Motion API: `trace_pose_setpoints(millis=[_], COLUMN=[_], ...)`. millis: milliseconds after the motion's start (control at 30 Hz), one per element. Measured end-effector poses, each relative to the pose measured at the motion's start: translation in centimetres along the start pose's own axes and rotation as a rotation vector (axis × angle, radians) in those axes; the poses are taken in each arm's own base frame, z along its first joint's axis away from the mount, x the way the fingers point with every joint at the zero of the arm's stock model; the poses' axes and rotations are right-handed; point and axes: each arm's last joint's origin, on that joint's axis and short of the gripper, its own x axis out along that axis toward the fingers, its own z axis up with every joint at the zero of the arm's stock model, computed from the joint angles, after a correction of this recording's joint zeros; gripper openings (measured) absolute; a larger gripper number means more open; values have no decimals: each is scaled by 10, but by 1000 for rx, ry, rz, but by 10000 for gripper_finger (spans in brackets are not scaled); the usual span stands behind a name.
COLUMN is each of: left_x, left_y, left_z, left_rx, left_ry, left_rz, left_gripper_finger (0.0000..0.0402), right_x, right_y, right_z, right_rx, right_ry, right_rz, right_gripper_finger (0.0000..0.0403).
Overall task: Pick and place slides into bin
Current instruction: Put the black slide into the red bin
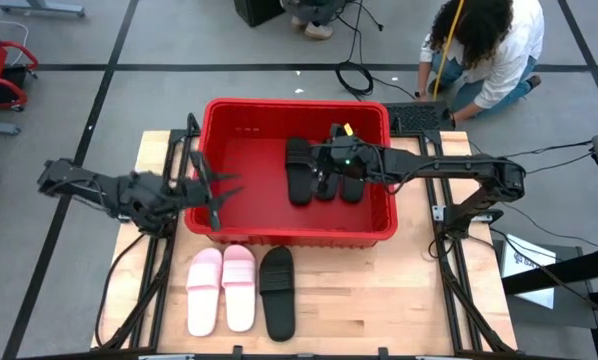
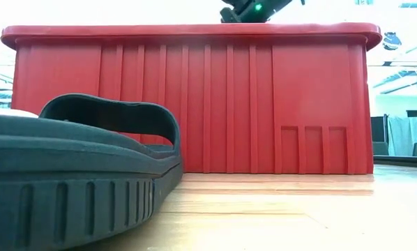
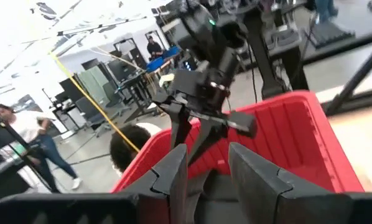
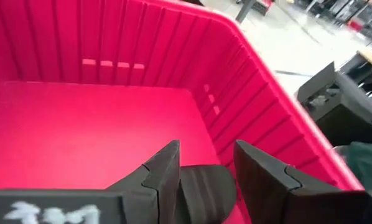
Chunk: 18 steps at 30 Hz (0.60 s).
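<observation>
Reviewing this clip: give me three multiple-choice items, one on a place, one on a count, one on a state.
1. Where are the two pink slides?
A. in the bin
B. on the table in front of the bin
C. in a claw

2. How many black slides lie in the bin?
A. one
B. three
C. five

3. The left claw is:
A. open and empty
B. shut on a slide
C. out of view

Answers: 1 B, they lie beside a black slide outside. 2 B, three black slides lie under the right claw. 3 A, fingers spread over the bin's left wall.

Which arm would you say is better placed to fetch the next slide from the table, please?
Probably left: its open end effector sits at the bin's near-left wall, closer to the pink slides and black slide. The right end effector is over the bin.
</observation>
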Motion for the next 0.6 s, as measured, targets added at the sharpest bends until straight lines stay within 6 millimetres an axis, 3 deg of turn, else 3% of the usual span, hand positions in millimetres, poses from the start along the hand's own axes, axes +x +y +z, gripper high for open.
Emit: trace_pose_setpoints(millis=[367, 600], left_x=[-1, -16], left_y=[-85, -134], left_z=[9, 14], left_rx=[268, 356], left_ry=[101, 106], left_rz=[96, 139], left_gripper_finger=[127, 127], right_x=[-9, -19], right_y=[26, 48], right_z=[5, 9], right_rx=[21, 45], right_ry=[-18, -37], right_rz=[73, 133], right_gripper_finger=[139, 139])
